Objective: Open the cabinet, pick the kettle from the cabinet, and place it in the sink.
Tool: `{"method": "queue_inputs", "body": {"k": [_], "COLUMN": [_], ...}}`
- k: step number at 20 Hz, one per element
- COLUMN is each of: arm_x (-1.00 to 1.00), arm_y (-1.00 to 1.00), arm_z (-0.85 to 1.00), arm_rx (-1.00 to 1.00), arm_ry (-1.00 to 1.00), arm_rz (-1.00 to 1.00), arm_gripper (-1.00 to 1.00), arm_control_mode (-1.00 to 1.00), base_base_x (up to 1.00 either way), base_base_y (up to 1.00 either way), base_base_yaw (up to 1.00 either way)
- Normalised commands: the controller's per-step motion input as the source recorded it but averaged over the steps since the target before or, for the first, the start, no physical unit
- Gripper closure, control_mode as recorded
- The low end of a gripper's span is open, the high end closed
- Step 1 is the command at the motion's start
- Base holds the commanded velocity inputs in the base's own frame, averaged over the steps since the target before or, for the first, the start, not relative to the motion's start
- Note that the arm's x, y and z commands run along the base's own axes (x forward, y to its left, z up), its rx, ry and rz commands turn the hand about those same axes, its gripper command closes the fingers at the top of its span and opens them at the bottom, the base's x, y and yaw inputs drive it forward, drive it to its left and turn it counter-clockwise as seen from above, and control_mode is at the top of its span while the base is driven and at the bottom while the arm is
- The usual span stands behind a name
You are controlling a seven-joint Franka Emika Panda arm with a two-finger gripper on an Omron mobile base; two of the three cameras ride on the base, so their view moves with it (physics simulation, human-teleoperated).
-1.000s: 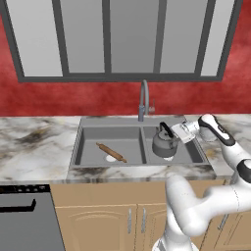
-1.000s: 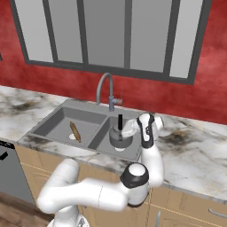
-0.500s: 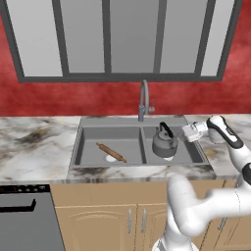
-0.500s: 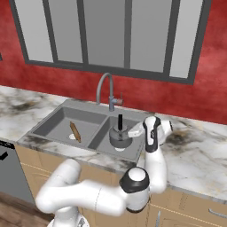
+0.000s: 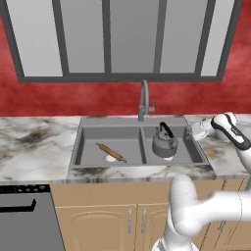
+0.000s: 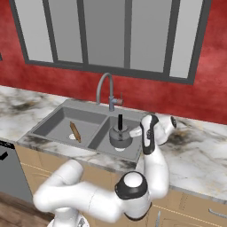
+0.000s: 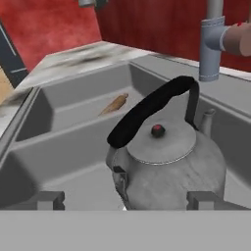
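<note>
- Left base view: I've got the kettle (image 5: 164,142) sitting upright in the right basin of the sink (image 5: 93,158), black handle arched over it.
- No writing, brand or label I can read anywhere, not on the kettle and not on the dishwasher (image 5: 27,218) at lower left.
- Gripper (image 5: 197,130) is at the right rim of the sink, just beside the kettle and apart from it.
- Hand view: I see both fingertips (image 7: 45,200) set wide at the bottom edge, one either side of the kettle (image 7: 169,166), nothing between them, so the claw is spread wide and holds nothing.
- Kettle lid has a small red-centred knob, and the short spout points toward the faucet (image 7: 214,41).
- Rolling pin (image 7: 114,104) lies in the far basin from here, beyond the divider.
- Left base view again: that rolling pin (image 5: 111,152) lies at a slant on the left basin floor, touching the drain.
- Faucet (image 5: 143,99) stands behind the divider, arching forward.
- Marble counter (image 5: 34,144) runs either side of the sink; tan base cabinets (image 5: 108,215) are below it.
- Red wall and a grey-framed window (image 5: 122,39) fill the back.
- Right base view: my own arm rises in front of the counter, and the gripper (image 6: 137,131) sits beside the kettle (image 6: 119,135), not covering it.
</note>
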Motion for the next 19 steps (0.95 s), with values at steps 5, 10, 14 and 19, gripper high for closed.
{"method": "queue_inputs", "body": {"k": [5, 10, 14, 19], "arm_x": [-0.34, -0.28, -0.24, -0.19], "arm_y": [-0.08, 0.00, -0.04, 0.00], "arm_z": [0.43, 0.42, 0.37, 0.40], "arm_rx": [-0.15, -0.10, -0.04, 0.00], "arm_ry": [0.04, 0.22, 0.26, 0.23], "arm_rz": [-0.03, -0.15, -0.22, -0.25], "arm_gripper": [-1.00, -1.00, -1.00, -1.00], "arm_control_mode": [-1.00, -1.00, -1.00, -1.00], "base_base_x": [0.00, 0.00, 0.00, 0.00], "base_base_y": [0.00, 0.00, 0.00, 0.00], "base_base_yaw": [0.00, 0.00, 0.00, 0.00]}}
